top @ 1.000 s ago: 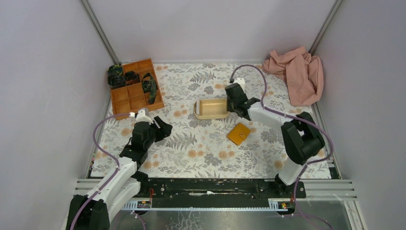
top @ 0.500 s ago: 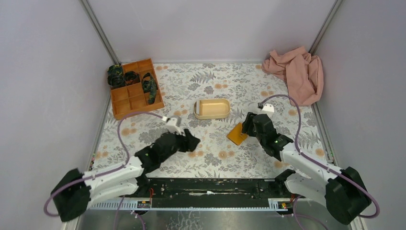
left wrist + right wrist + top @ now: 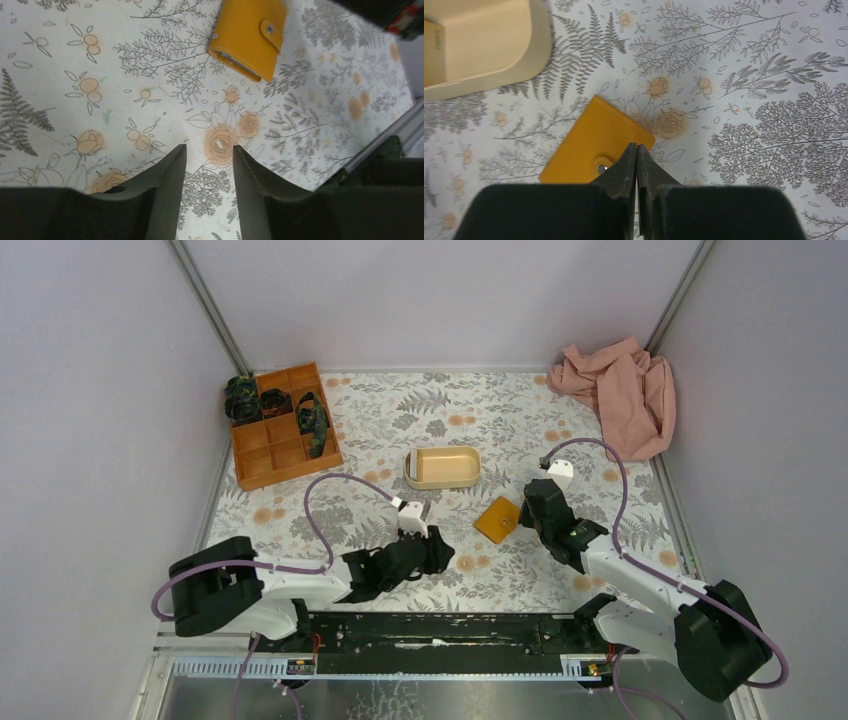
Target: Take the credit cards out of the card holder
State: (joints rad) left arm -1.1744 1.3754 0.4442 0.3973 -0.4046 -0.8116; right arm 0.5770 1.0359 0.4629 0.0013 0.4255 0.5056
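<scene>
The table, covered in a pale floral-print cloth, fills the overhead view. On it are a crumpled pink cloth at 2 o'clock, an orange compartment box at 10 o'clock, and a beige oval tray near the centre. The small flat orange-tan card holder lies folded on the table at about 4 o'clock from the tray, just right of centre. Its snap tab is fastened and no cards show, so the task looks to be at its very start.

The right end effector is much the nearer of the two. In the overhead view the card holder sits at its 9 o'clock, right by the fingertips. The right wrist view shows the right end effector clenched, its two dark fingers pressed together with nothing visible between them. The tips overlap the card holder's near edge just beside the snap stud. They do not press on the leather but hang above it.

The left end effector is well apart, with the holder at its 2 o'clock. In the left wrist view the left end effector is released, with bare cloth showing in the gap. The card holder lies ahead at 1 o'clock.

The holder's long axis appears to run from 1 to 7 o'clock in the overhead view, with the tab side facing the right arm. By that layout the right arm seems best placed to work the snap, while the left would have to close in from the holder's 8 o'clock side to pin it.
</scene>
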